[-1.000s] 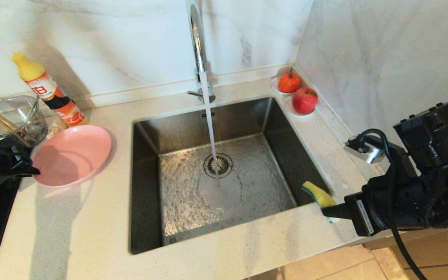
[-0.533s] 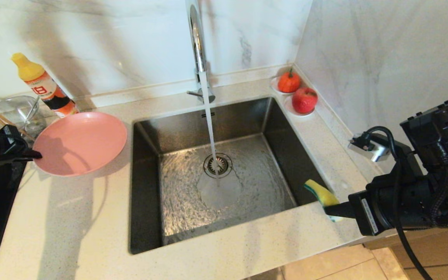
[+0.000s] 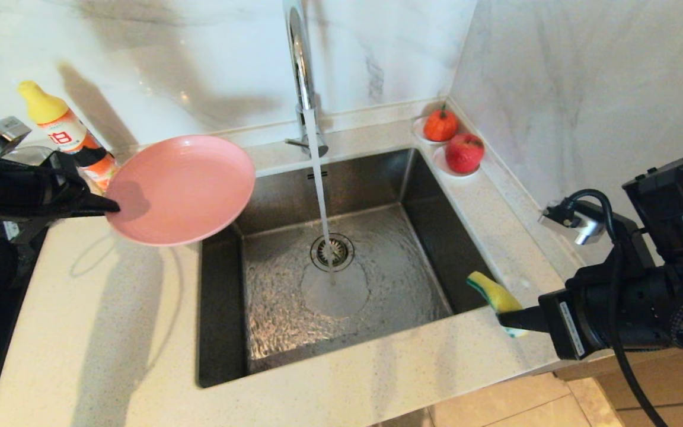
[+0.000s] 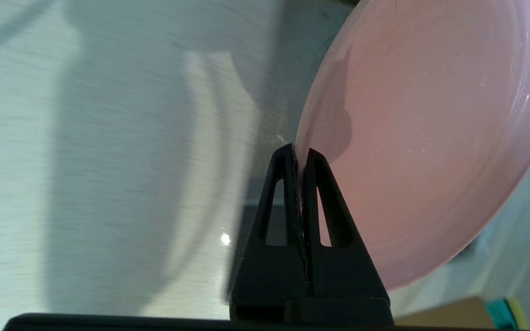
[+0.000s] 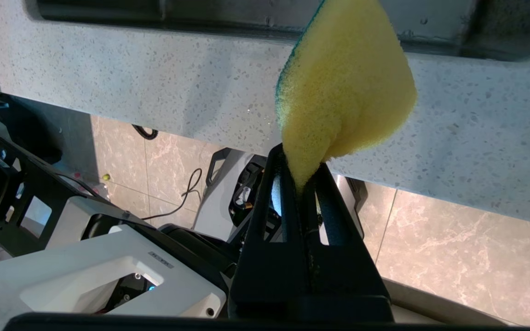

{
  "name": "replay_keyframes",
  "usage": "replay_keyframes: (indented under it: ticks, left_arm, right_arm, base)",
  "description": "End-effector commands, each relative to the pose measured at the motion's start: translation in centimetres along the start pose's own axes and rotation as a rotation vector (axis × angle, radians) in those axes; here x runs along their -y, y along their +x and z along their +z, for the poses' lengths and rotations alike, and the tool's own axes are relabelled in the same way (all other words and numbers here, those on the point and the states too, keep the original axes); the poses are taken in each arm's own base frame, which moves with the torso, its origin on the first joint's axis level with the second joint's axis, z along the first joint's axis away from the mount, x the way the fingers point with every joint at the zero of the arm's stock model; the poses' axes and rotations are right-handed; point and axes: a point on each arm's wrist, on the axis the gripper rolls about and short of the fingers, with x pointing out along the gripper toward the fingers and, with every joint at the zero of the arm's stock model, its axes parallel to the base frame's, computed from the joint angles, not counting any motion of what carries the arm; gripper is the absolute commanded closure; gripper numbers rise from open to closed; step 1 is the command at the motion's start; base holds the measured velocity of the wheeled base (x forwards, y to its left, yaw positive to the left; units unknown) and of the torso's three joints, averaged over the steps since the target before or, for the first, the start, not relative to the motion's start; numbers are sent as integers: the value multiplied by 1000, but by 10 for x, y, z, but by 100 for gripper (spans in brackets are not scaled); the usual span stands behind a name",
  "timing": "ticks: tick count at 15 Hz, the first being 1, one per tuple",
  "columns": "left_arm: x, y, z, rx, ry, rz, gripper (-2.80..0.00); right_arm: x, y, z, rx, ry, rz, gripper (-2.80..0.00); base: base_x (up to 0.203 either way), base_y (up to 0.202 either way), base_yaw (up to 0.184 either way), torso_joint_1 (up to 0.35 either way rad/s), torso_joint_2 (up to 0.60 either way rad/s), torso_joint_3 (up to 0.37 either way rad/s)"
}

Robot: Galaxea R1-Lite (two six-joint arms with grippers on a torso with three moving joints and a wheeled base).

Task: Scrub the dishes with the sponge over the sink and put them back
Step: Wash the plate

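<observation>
Head view: the left gripper [image 3: 110,206] is clamped on the rim of a pink plate [image 3: 181,188], raised beside the sink [image 3: 223,332]. The plate looks stiff and probably slippery when wet, so that thin edge hold seems precarious. The right gripper [image 3: 504,320] pinches the soft sponge [image 3: 491,294].

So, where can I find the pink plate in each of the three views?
Head view: the pink plate is at upper left, lifted, its far edge over the left rim of the sink, its near rim pinched by the left gripper.
Left wrist view: it fills the right side.
Right wrist view: not in it.
Shared landmark: the left gripper on the plate's rim.
</observation>
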Motion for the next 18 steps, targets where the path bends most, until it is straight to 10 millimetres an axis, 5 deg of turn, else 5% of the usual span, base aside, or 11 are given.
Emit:
replay_keyframes:
  ticks: [1,8,18]
  left_arm:
    - [27,16,-15,-45,30,-18,0]
    - [89,79,-59,-102,59,-34,0]
    - [120,122,-98,-179,86,-70,0]
  right_arm:
    - [1,-2,-1,1,3,-1,0]
    - [1,-9,-4,17,5,0,0]
    - [2,-15,-9,28,1,1,0]
  base:
    - [0,0,0,0,0,0]
    - [0,0,0,0,0,0]
    - [0,0,0,0,0,0]
